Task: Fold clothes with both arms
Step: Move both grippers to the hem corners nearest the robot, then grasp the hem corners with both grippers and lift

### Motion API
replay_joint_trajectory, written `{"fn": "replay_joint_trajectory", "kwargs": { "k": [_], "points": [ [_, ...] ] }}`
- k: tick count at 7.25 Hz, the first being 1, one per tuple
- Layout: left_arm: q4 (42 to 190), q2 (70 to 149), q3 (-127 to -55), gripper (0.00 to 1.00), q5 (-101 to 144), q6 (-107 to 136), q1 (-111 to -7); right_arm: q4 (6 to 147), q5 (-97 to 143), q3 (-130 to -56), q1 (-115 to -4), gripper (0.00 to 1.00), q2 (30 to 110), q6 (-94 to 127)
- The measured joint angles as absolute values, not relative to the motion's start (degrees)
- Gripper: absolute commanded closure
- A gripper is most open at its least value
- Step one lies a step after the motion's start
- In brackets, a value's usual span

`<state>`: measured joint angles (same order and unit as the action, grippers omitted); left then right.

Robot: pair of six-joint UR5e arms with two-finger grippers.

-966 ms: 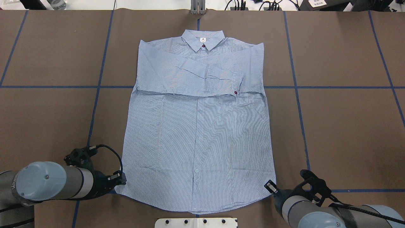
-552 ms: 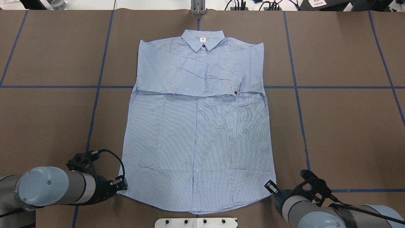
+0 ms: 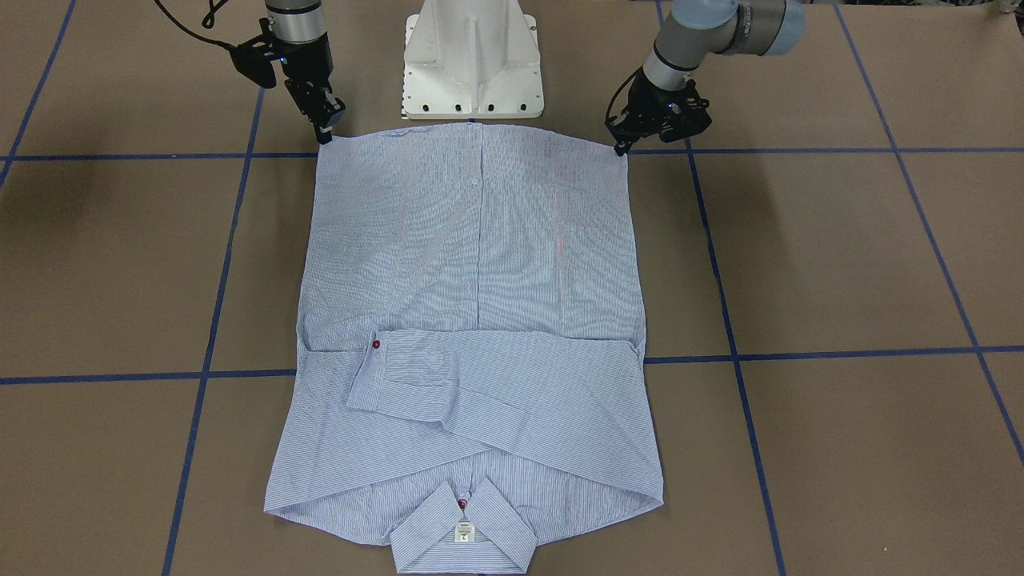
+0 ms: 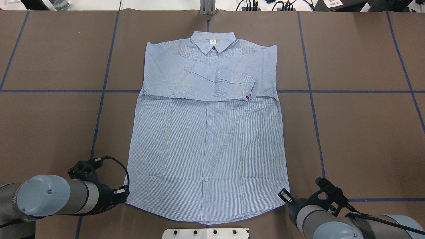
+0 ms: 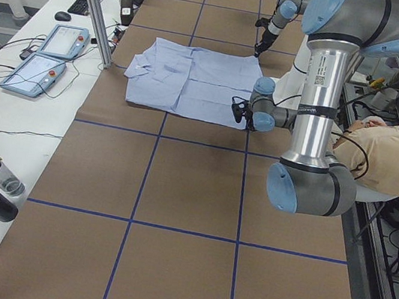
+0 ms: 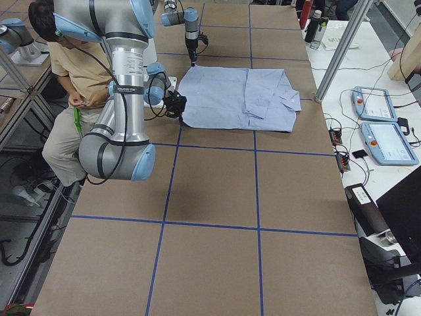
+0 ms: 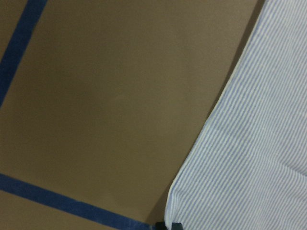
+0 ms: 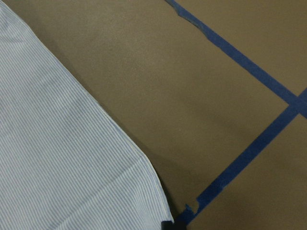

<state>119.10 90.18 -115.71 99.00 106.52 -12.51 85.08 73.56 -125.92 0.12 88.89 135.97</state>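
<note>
Two hem corners: left tool and right tool sit at the shirt's edge, both closed. Next I need a lift toward the collar

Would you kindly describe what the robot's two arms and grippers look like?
Both the left arm and right arm are round grey-and-silver tubes with pale blue joint caps. Black cables run by each wrist. The left gripper and right gripper are black, two-fingered. Lettering on the tubes is unreadable.
</note>
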Motion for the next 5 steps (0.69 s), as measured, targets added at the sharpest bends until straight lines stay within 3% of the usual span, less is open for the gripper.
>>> {"fn": "replay_joint_trajectory", "kwargs": {
  "k": [5],
  "points": [
    [118.8,87.9,-123.7,1.00,99.3,109.8,-10.4,85.9,74.4,-129.4,-0.1,1.00,89.8,136.0]
  ]
}}
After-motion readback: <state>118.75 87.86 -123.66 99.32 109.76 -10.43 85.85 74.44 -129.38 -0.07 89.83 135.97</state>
